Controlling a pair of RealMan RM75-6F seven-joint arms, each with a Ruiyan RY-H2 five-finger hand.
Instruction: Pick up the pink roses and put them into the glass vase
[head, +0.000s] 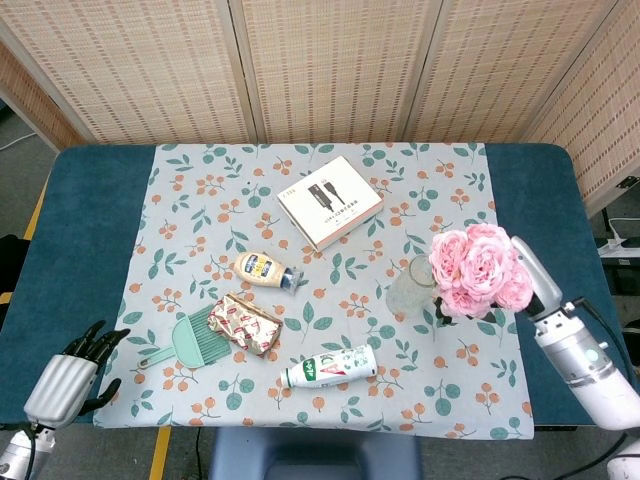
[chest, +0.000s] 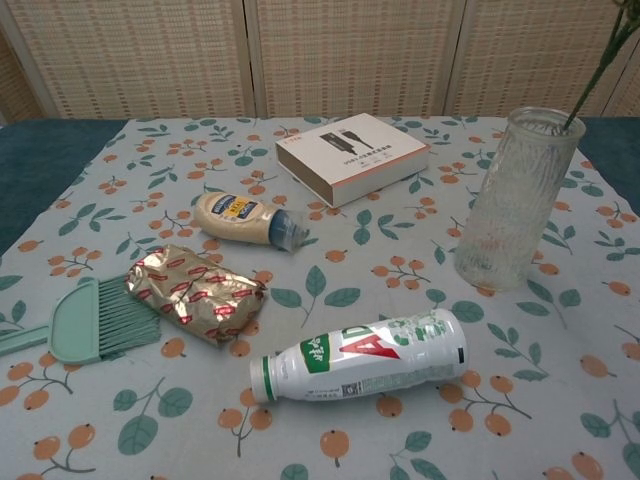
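A bunch of pink roses (head: 479, 266) hangs in the air just right of the glass vase (head: 413, 286), with the blooms overlapping its right side in the head view. My right hand (head: 534, 275) holds the bunch from the right; its fingers are hidden behind the flowers. In the chest view the vase (chest: 516, 200) stands upright on the cloth, and thin green stems (chest: 598, 63) slant down from the top right corner to its rim. My left hand (head: 76, 373) rests at the table's front left corner, holding nothing, with its fingers apart.
On the floral cloth (head: 200, 200) lie a white box (head: 330, 202), a mayonnaise bottle (head: 264, 269), a foil packet (head: 246, 322), a green brush (head: 194, 340) and a white and green drink bottle (head: 331, 367) on its side, in front of the vase.
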